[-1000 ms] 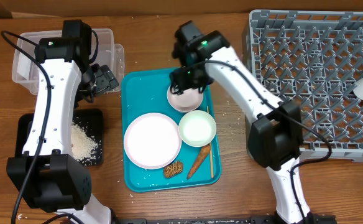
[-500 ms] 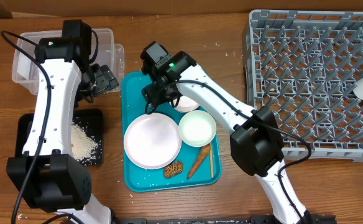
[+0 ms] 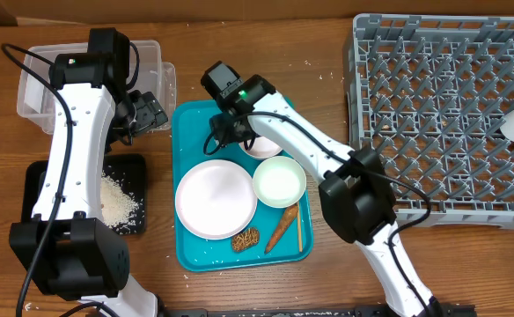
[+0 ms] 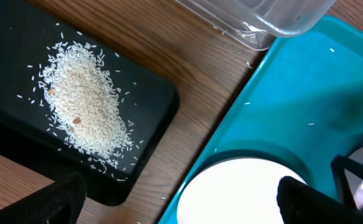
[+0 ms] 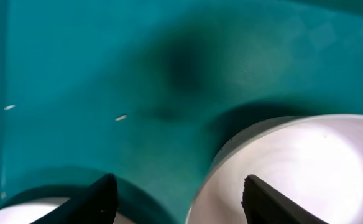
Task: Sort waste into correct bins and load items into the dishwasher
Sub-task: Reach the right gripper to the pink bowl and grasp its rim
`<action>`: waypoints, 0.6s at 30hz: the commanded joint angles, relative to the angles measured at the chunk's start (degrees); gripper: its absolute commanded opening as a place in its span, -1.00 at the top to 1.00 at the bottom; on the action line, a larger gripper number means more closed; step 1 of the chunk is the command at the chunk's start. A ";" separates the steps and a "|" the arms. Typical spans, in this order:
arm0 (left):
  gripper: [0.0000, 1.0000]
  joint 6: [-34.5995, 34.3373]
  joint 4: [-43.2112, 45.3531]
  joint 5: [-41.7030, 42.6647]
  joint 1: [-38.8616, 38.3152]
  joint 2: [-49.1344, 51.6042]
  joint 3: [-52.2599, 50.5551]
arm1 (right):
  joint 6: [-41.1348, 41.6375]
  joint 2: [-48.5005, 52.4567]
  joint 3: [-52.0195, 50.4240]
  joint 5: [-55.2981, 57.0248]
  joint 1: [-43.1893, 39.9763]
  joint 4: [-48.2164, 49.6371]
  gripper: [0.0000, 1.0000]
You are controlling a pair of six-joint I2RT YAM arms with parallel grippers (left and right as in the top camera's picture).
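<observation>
Rack [image 3: 442, 106] stood at 3 o'clock of tray [image 3: 189, 132] | tray held one plate [image 3: 215, 198], big bowl [image 3: 280, 182], small bowl [image 3: 264, 148] | right gripper [image 5: 181, 202] hung at small bowl's 9 o'clock, jaws parted, empty | left gripper [image 4: 181, 202] at tray's 10 o'clock, likewise parted

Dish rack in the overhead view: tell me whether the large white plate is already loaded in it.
No, the large white plate lies on the teal tray, well left of the dish rack.

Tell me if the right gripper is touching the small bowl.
Cannot tell. Right wrist view: the open right gripper straddles the rim of the small bowl, but neither contact nor gap shows plainly.
</observation>
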 commanded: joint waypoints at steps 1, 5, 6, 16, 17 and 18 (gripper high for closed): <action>-1.00 -0.98 0.02 -0.74 -0.11 -0.28 -0.35 | 3.04 1.49 0.50 1.22 -0.31 0.33 -0.22; -1.00 -0.98 0.02 -0.74 -0.11 -0.28 -0.35 | 3.04 1.51 0.57 1.22 -0.31 0.52 0.02; -0.99 -0.98 0.02 -0.74 -0.11 -0.28 -0.35 | 3.26 1.51 0.68 1.22 -0.31 0.50 0.09; -1.00 -0.98 0.02 -0.74 -0.11 -0.28 -0.35 | 3.45 0.68 5.29 1.22 -0.44 -3.06 0.80; -1.00 -0.98 0.02 -0.74 -0.11 -0.28 -0.35 | 3.45 0.63 6.54 1.22 -0.44 -3.85 0.85; -1.00 -0.98 0.02 -0.74 -0.11 -0.28 -0.35 | 3.43 0.63 7.72 1.22 -0.44 -4.63 0.92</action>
